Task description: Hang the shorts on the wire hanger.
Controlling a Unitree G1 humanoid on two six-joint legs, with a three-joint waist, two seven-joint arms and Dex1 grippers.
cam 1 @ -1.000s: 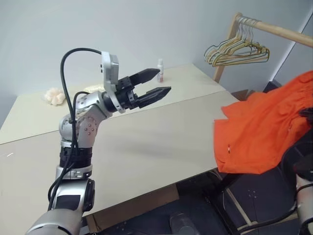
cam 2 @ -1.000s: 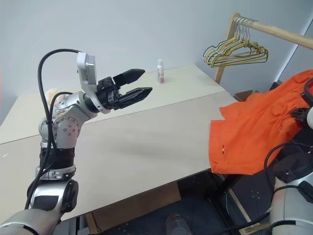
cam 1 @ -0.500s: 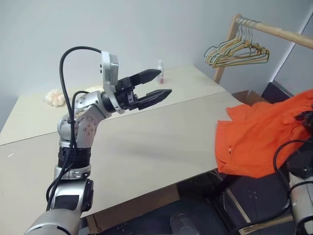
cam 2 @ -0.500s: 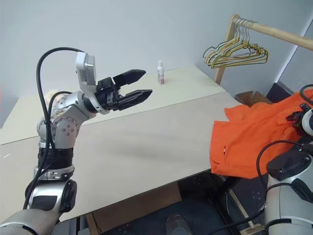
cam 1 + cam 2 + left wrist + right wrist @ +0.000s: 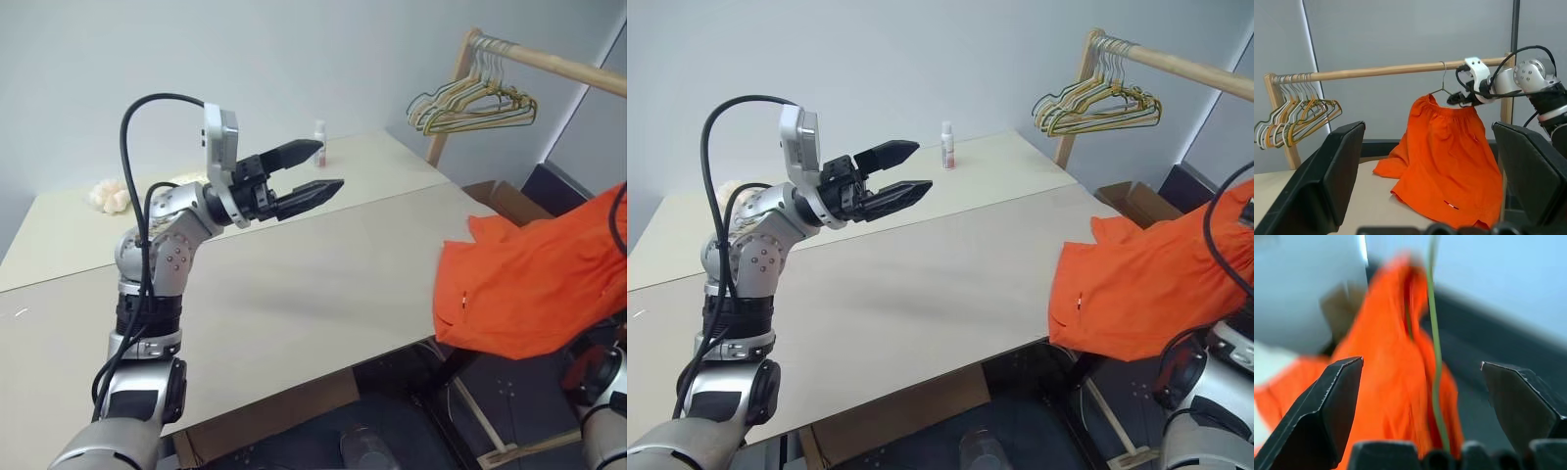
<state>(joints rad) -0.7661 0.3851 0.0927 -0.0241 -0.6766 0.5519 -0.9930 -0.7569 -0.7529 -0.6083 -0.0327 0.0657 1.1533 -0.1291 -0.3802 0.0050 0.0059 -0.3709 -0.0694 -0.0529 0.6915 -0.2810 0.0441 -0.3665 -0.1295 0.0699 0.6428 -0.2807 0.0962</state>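
The bright orange shorts point(image 5: 1449, 152) hang by their gathered waistband from the wire hanger point(image 5: 1443, 74), whose hook sits over the wooden rail point(image 5: 1376, 72). One leg of the shorts point(image 5: 539, 284) drapes onto the table's right edge. My right gripper point(image 5: 1421, 362) is open just beside the waistband. The hanger's thin wire point(image 5: 1435, 347) runs between its spread fingers without being gripped. My left gripper point(image 5: 330, 164) is open and empty, held high over the table and pointing toward the shorts.
A bunch of yellow, green and grey hangers point(image 5: 475, 103) hangs at the rail's far end by its upright post. On the beige table point(image 5: 294, 284) stand a small bottle point(image 5: 319, 142) and a cream fluffy thing point(image 5: 108, 196) at the back. A cardboard box point(image 5: 1136, 201) lies beyond the table's corner.
My right gripper has opened, let go at the waistband and risen. The shorts dropped, then settled stretched down from the upper right. The left arm has not moved.
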